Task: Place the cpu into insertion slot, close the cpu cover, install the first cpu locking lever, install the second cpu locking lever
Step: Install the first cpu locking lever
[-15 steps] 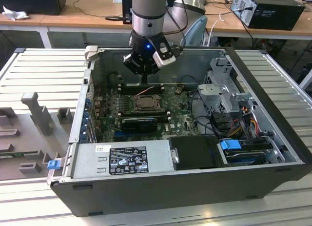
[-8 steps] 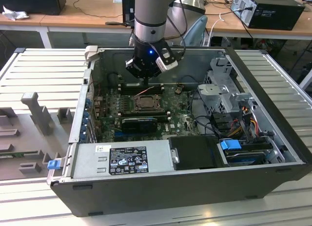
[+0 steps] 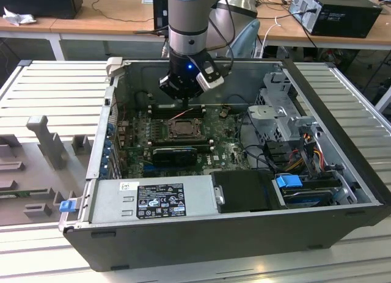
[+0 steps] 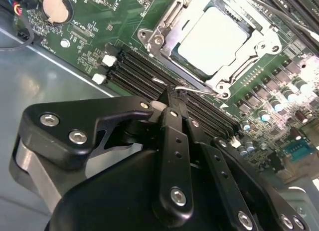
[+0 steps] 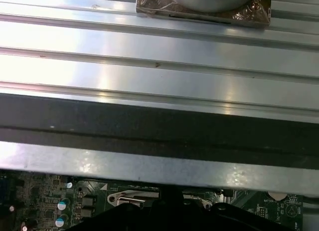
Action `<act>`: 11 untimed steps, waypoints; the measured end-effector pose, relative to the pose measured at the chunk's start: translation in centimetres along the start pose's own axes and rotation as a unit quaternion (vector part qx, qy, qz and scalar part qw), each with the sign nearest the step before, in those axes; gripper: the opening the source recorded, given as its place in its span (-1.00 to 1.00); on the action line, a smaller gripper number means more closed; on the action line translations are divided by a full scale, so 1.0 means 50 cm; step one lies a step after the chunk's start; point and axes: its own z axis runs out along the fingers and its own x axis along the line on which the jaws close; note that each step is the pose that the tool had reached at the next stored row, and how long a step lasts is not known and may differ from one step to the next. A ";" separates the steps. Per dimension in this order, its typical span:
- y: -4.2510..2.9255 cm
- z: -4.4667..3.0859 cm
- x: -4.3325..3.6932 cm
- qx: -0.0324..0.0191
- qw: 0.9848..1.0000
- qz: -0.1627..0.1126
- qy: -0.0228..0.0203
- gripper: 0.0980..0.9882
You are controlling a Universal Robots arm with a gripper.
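Note:
The cpu [image 4: 212, 39] lies silver side up in the insertion slot [image 3: 182, 129] on the green motherboard [image 4: 99, 36]. The dull metal cpu cover [image 4: 167, 22] lies flat around it, so the chip shows through its window. My gripper [image 4: 171, 97] is shut, its black fingers pressed together just beside the socket's corner. Its tip touches a thin wire locking lever [image 4: 197, 88] that slants from the socket's corner out over the memory slots. In the exterior view the gripper [image 3: 183, 102] hangs straight down inside the open computer case, just behind the socket.
Long black memory slots [image 4: 144, 71] run right under the fingertips, and a coin battery [image 4: 55, 9] sits further off. The case wall [image 5: 159, 126] is close behind the gripper. A power supply [image 3: 159, 200], a drive cage [image 3: 281, 112] and cables [image 3: 305, 148] fill the case.

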 end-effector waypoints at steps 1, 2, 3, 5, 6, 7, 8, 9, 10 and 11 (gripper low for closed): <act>-0.001 0.004 -0.002 0.000 1.000 0.000 0.000 -0.98; -0.001 0.006 -0.004 0.000 1.000 0.000 0.000 -0.98; -0.002 0.008 -0.006 0.000 1.000 0.000 0.000 -0.98; -0.003 0.014 -0.012 0.000 1.000 0.000 0.000 -0.98; -0.003 0.019 -0.013 0.000 1.000 0.000 0.000 -0.98; -0.004 0.024 -0.014 0.000 1.000 0.000 0.000 -0.98; -0.004 0.026 -0.014 0.000 1.000 0.000 0.000 -0.98; -0.004 0.028 -0.014 0.000 1.000 0.000 0.000 -0.98; -0.005 0.030 -0.015 0.000 1.000 0.000 0.000 -0.98; -0.005 0.034 -0.017 0.000 1.000 0.000 0.000 -0.98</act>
